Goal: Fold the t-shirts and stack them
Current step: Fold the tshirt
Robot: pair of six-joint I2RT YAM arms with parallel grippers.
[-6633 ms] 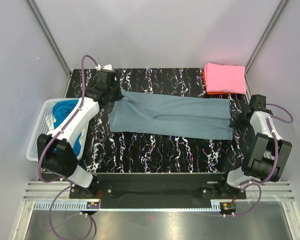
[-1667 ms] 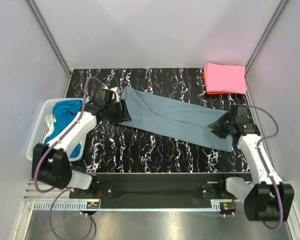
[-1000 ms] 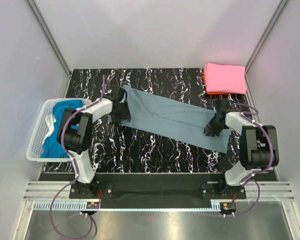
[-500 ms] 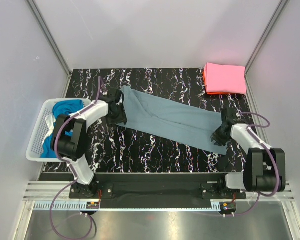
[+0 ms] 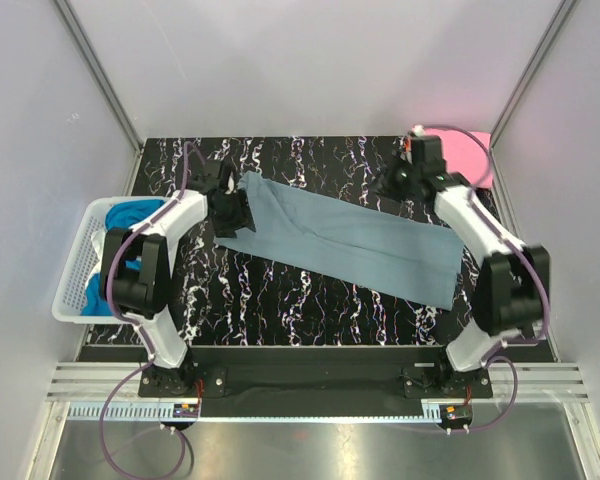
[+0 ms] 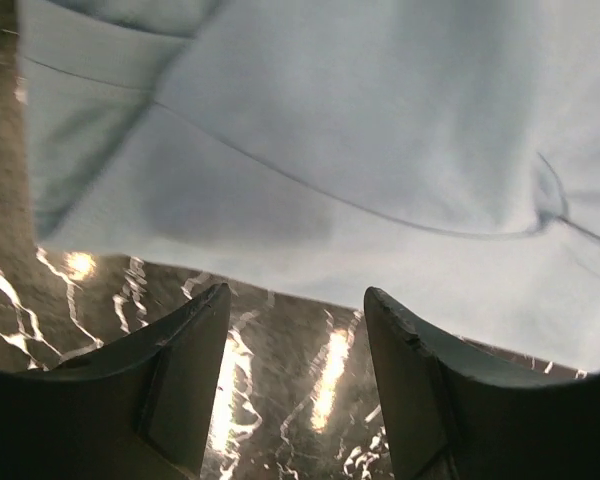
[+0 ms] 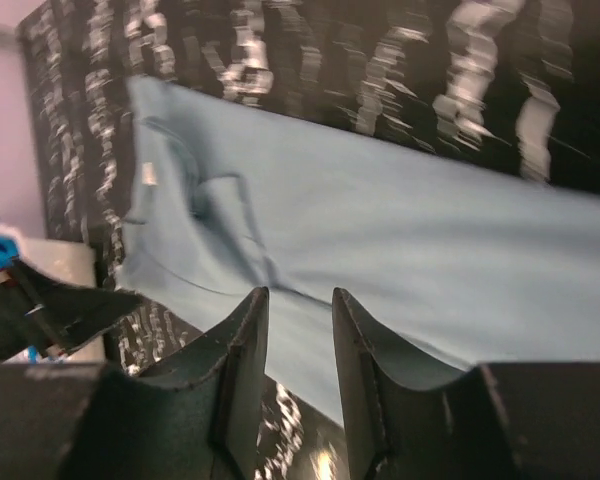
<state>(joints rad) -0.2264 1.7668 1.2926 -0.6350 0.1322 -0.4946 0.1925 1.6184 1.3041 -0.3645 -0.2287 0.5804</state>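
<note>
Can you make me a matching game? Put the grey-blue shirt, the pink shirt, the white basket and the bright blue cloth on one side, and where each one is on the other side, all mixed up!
Things
1. grey-blue shirt
2. pink shirt
3. white basket
4. bright blue cloth

Places
A. inside the basket
B. folded, at the far right corner of the table
C. at the left edge of the table
D. spread out across the middle of the table

Pairs: 1-D, 2-B, 3-C, 4-A

Pink t-shirt (image 5: pixel 473 157) half hidden behind right arm (image 5: pixel 464 208)
</note>
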